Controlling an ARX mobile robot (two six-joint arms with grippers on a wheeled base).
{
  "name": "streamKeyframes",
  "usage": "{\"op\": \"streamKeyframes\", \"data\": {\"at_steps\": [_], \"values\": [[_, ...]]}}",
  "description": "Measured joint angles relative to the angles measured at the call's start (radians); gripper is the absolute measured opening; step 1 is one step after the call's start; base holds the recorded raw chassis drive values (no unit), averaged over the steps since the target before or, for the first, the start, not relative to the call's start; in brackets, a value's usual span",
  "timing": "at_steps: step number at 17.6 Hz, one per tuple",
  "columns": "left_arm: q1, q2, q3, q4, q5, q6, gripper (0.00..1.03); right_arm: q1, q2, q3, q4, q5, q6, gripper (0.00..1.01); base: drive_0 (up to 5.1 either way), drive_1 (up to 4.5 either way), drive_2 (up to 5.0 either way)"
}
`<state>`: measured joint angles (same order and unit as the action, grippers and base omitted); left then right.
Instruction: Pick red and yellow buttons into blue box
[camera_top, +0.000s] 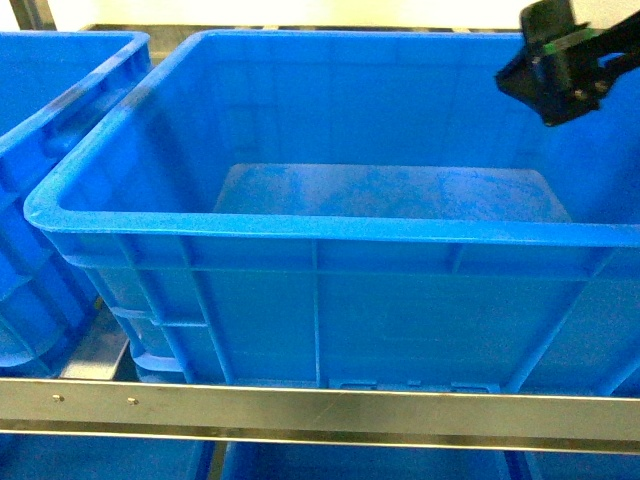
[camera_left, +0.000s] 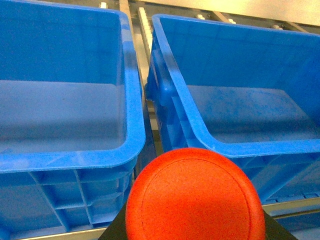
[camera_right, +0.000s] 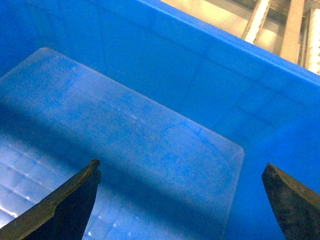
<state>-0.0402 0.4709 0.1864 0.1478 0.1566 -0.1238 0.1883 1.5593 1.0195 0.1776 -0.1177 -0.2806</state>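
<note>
Head view: large deep blue plastic crate with ribbed walls and thick rolled rim (camera_top: 330, 230) stood on a metal shelf rail (camera_top: 320, 410); floor of crate bare, no buttons inside. A second, similar blue crate (camera_top: 60, 150) sat just beside it on the left.

Right gripper (camera_right: 182, 200) hung over the crate interior near the far right corner, jaws wide apart, nothing between them (only the crate floor showed through the gap).

Left wrist view: red domed cap of the mushroom-head push-button switch (camera_left: 194, 197) filled the lower frame, close under the camera, positioned in front of the gap between the two crates. Left gripper's fingers only partly visible; presumably clamped on the switch, but cannot tell from these views. Yellow button not in view anywhere.

Judged step: carrying red button to the crate. Next move calls for keeping the left arm still, then opening its gripper
</note>
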Motion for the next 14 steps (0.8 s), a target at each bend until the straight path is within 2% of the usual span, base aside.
{"op": "streamKeyframes", "data": {"at_steps": [4, 5, 6, 7, 8, 10, 11, 12, 13, 14], "values": [[0.0, 0.0, 0.0, 0.0, 0.0, 0.0, 0.24, -0.121, -0.201, -0.21, 0.132, -0.045, 0.048, 0.98, 0.0, 0.0, 0.0], [0.0, 0.0, 0.0, 0.0, 0.0, 0.0, 0.24, -0.196, -0.344, -0.318, 0.217, -0.069, 0.093, 0.98, 0.0, 0.0, 0.0], [0.0, 0.0, 0.0, 0.0, 0.0, 0.0, 0.24, -0.244, -0.444, -0.375, 0.244, -0.102, 0.143, 0.98, 0.0, 0.0, 0.0], [0.0, 0.0, 0.0, 0.001, 0.0, 0.0, 0.24, -0.291, -0.537, -0.433, 0.295, -0.104, 0.196, 0.98, 0.0, 0.0, 0.0], [0.0, 0.0, 0.0, 0.0, 0.0, 0.0, 0.24, -0.348, -0.629, -0.465, 0.256, -0.137, 0.252, 0.98, 0.0, 0.0, 0.0], [0.0, 0.0, 0.0, 0.001, 0.0, 0.0, 0.24, -0.444, -0.79, -0.545, 0.231, -0.159, 0.355, 0.98, 0.0, 0.0, 0.0], [0.0, 0.0, 0.0, 0.0, 0.0, 0.0, 0.24, -0.467, -0.891, -0.592, 0.184, -0.179, 0.406, 0.98, 0.0, 0.0, 0.0], [0.0, 0.0, 0.0, 0.0, 0.0, 0.0, 0.24, -0.447, -1.015, -0.654, 0.128, -0.174, 0.446, 0.98, 0.0, 0.0, 0.0], [0.0, 0.0, 0.0, 0.0, 0.0, 0.0, 0.24, -0.417, -1.073, -0.688, 0.105, -0.129, 0.444, 0.98, 0.0, 0.0, 0.0], [0.0, 0.0, 0.0, 0.0, 0.0, 0.0, 0.24, -0.411, -1.09, -0.7, 0.1, -0.101, 0.444, 0.98, 0.0, 0.0, 0.0]]}}
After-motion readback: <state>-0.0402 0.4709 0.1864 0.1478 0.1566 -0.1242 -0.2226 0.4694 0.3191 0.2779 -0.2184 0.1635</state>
